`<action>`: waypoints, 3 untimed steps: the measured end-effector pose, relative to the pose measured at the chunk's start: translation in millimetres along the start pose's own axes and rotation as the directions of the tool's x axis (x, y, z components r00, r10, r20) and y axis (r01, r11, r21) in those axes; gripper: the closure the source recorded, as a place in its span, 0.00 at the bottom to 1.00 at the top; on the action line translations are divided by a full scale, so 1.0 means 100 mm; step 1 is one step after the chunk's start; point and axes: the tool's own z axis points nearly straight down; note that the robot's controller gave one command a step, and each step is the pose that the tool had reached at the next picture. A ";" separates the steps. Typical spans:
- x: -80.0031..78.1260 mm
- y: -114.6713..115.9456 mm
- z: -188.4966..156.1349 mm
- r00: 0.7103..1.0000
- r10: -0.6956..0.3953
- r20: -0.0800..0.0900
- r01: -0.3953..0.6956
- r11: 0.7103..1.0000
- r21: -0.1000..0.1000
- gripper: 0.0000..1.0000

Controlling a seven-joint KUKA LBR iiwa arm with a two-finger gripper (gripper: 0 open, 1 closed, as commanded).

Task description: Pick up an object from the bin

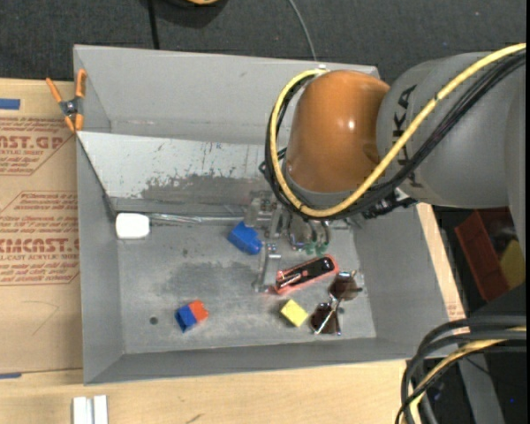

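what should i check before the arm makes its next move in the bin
1. Gripper down inside the bin: ok, low over the floor's right half.
2. A thing close by: ok, the blue block lies just beside it and the red and black flat thing just below it in the view.
3. Nothing held already: cannot tell, the orange wrist cover hides much of it.
4. Which thing it is centred on: cannot tell.
5. Room around the flat thing: not ok, the yellow block and sunglasses crowd it.
6. White block out of the way: ok.
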 end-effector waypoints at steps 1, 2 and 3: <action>-0.13 -0.27 0.19 1.000 0.007 -0.001 -0.007 1.000 0.001 0.00; 0.03 -0.69 0.52 1.000 0.023 0.004 -0.023 1.000 -0.001 0.00; 0.07 -0.91 0.68 1.000 0.000 -0.006 0.000 1.000 0.003 0.00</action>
